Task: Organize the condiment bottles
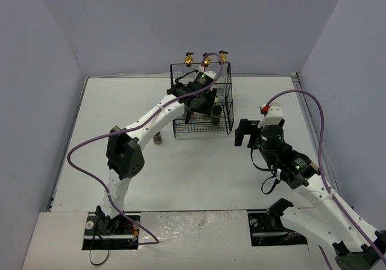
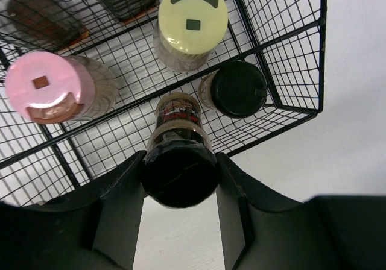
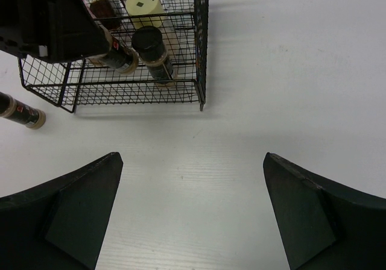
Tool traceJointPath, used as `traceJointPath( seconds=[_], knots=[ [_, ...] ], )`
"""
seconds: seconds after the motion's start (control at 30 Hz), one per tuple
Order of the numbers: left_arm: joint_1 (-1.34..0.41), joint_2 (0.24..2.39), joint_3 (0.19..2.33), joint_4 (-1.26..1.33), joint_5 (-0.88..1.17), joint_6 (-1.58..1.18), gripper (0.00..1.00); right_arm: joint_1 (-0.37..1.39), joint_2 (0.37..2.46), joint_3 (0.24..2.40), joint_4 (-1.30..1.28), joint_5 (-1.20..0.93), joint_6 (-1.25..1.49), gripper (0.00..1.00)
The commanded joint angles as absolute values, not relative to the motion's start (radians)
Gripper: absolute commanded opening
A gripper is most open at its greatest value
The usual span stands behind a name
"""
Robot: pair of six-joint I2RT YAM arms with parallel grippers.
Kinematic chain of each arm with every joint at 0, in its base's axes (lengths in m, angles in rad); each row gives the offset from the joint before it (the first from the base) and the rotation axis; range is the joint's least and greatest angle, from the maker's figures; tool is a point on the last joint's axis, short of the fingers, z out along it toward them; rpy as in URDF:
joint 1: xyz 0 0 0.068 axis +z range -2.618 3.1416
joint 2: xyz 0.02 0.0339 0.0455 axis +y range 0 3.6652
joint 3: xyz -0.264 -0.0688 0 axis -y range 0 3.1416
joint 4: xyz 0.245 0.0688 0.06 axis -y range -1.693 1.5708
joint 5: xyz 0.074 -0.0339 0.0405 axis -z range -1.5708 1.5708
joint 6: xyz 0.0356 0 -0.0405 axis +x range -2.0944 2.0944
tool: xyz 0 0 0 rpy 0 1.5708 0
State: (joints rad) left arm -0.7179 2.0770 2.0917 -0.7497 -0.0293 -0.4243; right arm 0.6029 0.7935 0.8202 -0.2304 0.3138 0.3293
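Two left fingers (image 2: pixel 114 219) pinch a black-capped jar (image 2: pixel 179 172) between them.

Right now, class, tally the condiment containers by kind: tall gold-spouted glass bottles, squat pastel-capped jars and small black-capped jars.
tall clear glass bottles with gold spouts: 3
squat jars, one pink-capped, one cream-yellow-capped: 2
small dark black-capped jars: 3
Total: 8
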Motion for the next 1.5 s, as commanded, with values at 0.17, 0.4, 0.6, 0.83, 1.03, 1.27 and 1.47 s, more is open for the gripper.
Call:
traceJointPath(
  seconds=[0.17,0.4,0.6,0.83,1.03,1.27,1.47],
  knots=[
    [-0.732,2.118,2.187,-0.760,-0.050,-0.444,0.17,0.596,0.778,0.802,-0.175,0.341,0.333,1.00],
    [-0.732,2.173,2.220,-0.788,-0.049,-0.443,0.32,0.596,0.765,0.788,-0.175,0.344,0.333,1.00],
    [-0.730,2.190,2.250,-0.833,-0.057,-0.439,0.50,0.595,0.758,0.773,-0.174,0.347,0.336,1.00],
    [-0.732,2.169,2.259,-0.841,-0.056,-0.442,0.72,0.594,0.757,0.770,-0.175,0.344,0.336,1.00],
    [-0.732,2.111,2.254,-0.861,-0.044,-0.433,0.76,0.594,0.753,0.771,-0.175,0.340,0.340,1.00],
    [-0.732,1.907,2.089,-0.855,-0.091,-0.398,0.79,0.594,0.754,0.776,-0.174,0.331,0.341,1.00],
    [-0.712,1.680,1.812,-0.785,-0.158,-0.348,0.90,0.591,0.753,0.779,-0.175,0.325,0.334,1.00]
  ],
)
